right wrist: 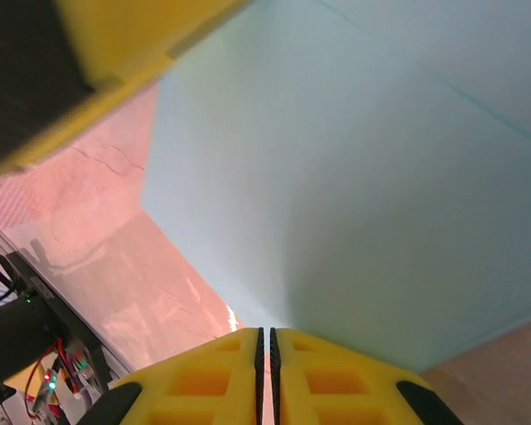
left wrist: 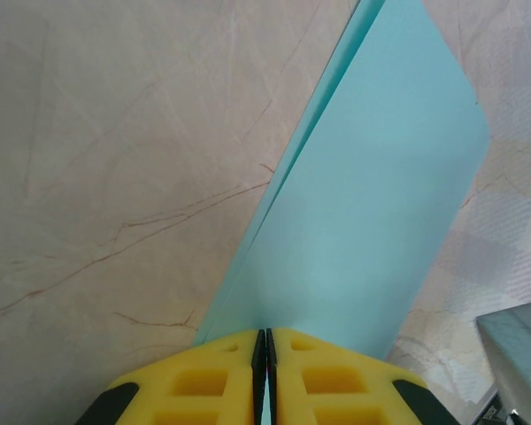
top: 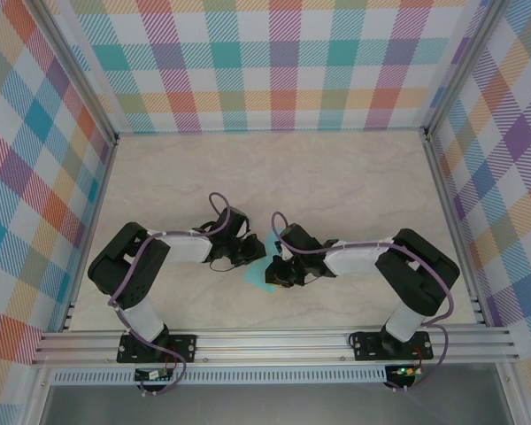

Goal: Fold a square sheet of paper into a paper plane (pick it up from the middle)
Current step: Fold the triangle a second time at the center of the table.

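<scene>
The turquoise square sheet of paper (top: 254,271) lies on the marble table near its front middle, between my two grippers. In the left wrist view the sheet (left wrist: 372,204) is doubled over, two layers showing along its left edge, and it runs up and away from my left gripper (left wrist: 265,341), which is shut on its near edge. In the right wrist view the paper (right wrist: 363,195) spreads wide above my right gripper (right wrist: 266,336), also shut on its edge. A yellow finger of the left gripper (right wrist: 115,53) crosses that view's top left corner. From above, left gripper (top: 246,254) and right gripper (top: 279,273) nearly meet.
Bare marble tabletop (top: 274,177) stretches behind the arms. Plaid walls (top: 283,62) close off the back and both sides. An aluminium rail (top: 274,341) runs along the front edge, with both arm bases bolted to it.
</scene>
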